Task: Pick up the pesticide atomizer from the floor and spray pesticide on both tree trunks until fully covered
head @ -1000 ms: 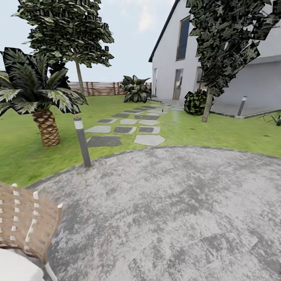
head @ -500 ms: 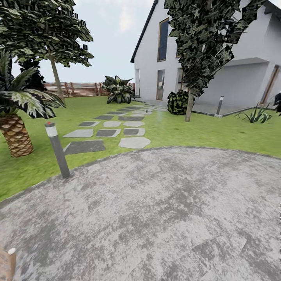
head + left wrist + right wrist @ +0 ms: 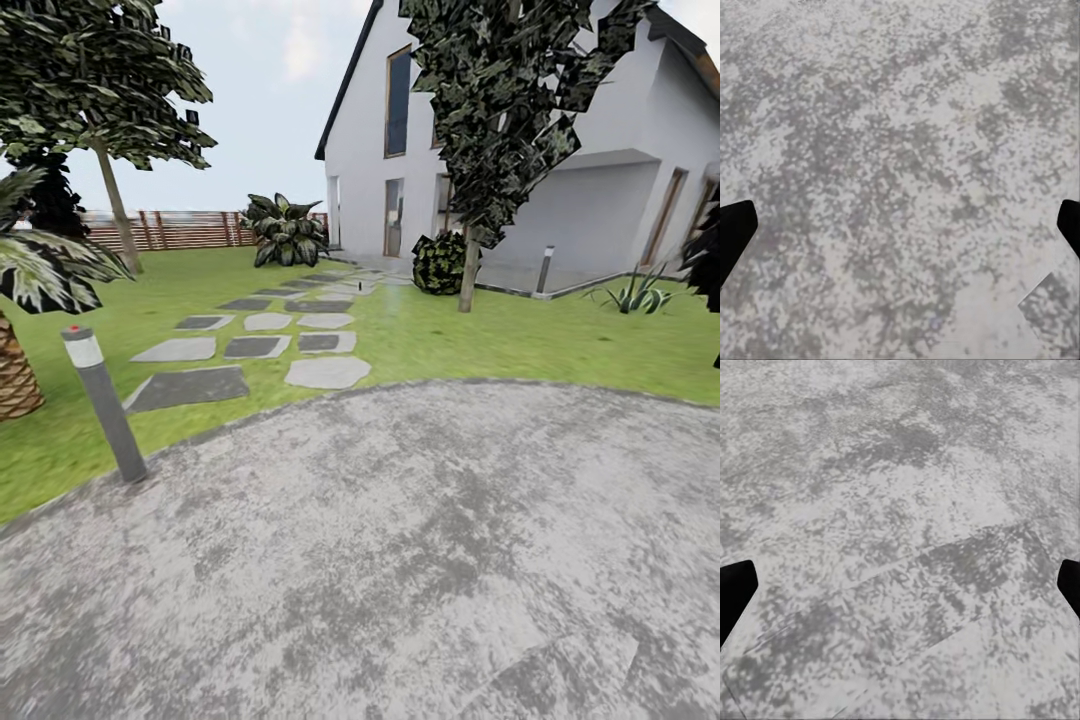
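The whole head view has been swung to the right over the last second: the palm (image 3: 15, 330) has been carried almost off the frame at 9 o'clock, the bollard lamp (image 3: 103, 400) has been shifted toward 8 o'clock, and the woven chair seen a second ago has been lost from the frame. This is judged to be a turn of the robot, not a move of the things

A round grey paved patio (image 3: 400, 560) is spread across the lower half. Beyond it, grass (image 3: 480, 340) is crossed by stepping stones (image 3: 250, 345) leading toward 12 o'clock and the white house (image 3: 520, 150). Two trees are seen: one with its trunk (image 3: 468, 275) just beside a dark bush (image 3: 440, 262) at 1 o'clock, another with a thin trunk (image 3: 117, 215) at 10 o'clock before the slatted fence (image 3: 190, 228)

The sprayer is not made out anywhere on the ground, so its place cannot be told. The search is judged to be in its early stage, with nothing picked up and no spraying begun; further turning or driving is probably called for

In each wrist view only speckled paving is seen between the dark fingertips. The left gripper (image 3: 900, 232) is held spread wide, with nothing between its fingers; the right gripper (image 3: 900, 592) is likewise spread and empty
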Robot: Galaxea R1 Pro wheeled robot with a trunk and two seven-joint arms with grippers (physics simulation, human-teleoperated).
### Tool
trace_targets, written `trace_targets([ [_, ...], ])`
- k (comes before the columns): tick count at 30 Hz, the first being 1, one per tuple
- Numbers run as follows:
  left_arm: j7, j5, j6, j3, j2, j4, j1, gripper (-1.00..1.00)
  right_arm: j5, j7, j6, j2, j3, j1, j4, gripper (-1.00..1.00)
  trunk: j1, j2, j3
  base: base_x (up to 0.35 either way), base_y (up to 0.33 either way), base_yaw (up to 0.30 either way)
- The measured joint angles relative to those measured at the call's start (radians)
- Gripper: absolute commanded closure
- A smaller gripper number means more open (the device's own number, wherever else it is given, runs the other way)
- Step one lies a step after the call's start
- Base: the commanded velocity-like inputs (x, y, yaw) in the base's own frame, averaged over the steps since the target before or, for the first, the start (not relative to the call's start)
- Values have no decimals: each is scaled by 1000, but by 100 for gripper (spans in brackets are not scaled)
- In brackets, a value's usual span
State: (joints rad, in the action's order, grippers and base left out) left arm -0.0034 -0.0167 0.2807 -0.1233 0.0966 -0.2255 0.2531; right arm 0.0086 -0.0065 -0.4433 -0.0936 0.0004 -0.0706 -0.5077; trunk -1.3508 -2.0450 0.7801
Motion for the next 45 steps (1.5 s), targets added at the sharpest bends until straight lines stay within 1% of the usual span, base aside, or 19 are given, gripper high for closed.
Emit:
trace_targets([
  [11, 0, -1, 0, -3, -1, -1, 0, -100, -2, -1, -1, -1, -4, 0, -2, -100, 0, 0, 0, 338, 0, 0],
  [15, 1, -3, 0, -5, -2, -14, 0, -100, -4, -2, -2, -1, -6, 0, -4, -100, 0, 0, 0, 338, 0, 0],
  [18, 2, -3, 0, -4, -6, -39, 0, -100, -5, -3, -3, -2, -6, 0, -5, -100, 0, 0, 0, 338, 0, 0],
  [20, 4, -3, 0, -8, -9, -92, 0, -100, -5, -3, -3, -1, -6, 0, -5, -100, 0, 0, 0, 338, 0, 0],
  [21, 4, -3, 0, -8, -9, -106, 0, -100, -5, -3, -3, -1, -6, 0, -5, -100, 0, 0, 0, 338, 0, 0],
  [23, 5, -5, 0, -7, -9, -114, 0, -100, -4, -2, -3, 0, -5, 0, -4, -100, 0, 0, 0, 338, 0, 0],
  [25, 4, -20, 0, -10, -10, -121, 0, -100, -4, -2, -3, 0, -4, 0, -3, -100, 0, 0, 0, 338, 0, 0],
  [28, 2, -35, 1, -13, -8, -124, 0, -100, -4, -3, -3, 0, -4, 0, -2, -100, 0, 0, 0, 338, 0, 0],
  [30, 1, -40, 1, -14, -3, -125, -1, -100, -4, -2, -3, 0, -4, 0, 0, -100, 0, 0, 0, 338, 0, 0],
  [32, -2, -41, 1, -14, -1, -123, -1, -100, -2, 0, -3, 0, -1, 0, 0, -100, 0, 0, 0, 337, 0, 0],
  [35, -8, -43, 1, -14, -3, -94, -2, -100, -2, -1, -3, -3, -5, 0, -2, -100, 0, 0, 0, 336, 0, 0],
  [40, -10, -44, 0, -15, -1, -85, -2, -100, -2, -2, -3, -6, -7, 0, -4, -100, 0, 0, 0, 335, 0, 1],
  [45, -10, -40, 1, -13, -1, -83, -2, -100, -2, -4, -3, -6, -7, 0, -5, -100, 0, 0, 2, 335, 0, 177],
])
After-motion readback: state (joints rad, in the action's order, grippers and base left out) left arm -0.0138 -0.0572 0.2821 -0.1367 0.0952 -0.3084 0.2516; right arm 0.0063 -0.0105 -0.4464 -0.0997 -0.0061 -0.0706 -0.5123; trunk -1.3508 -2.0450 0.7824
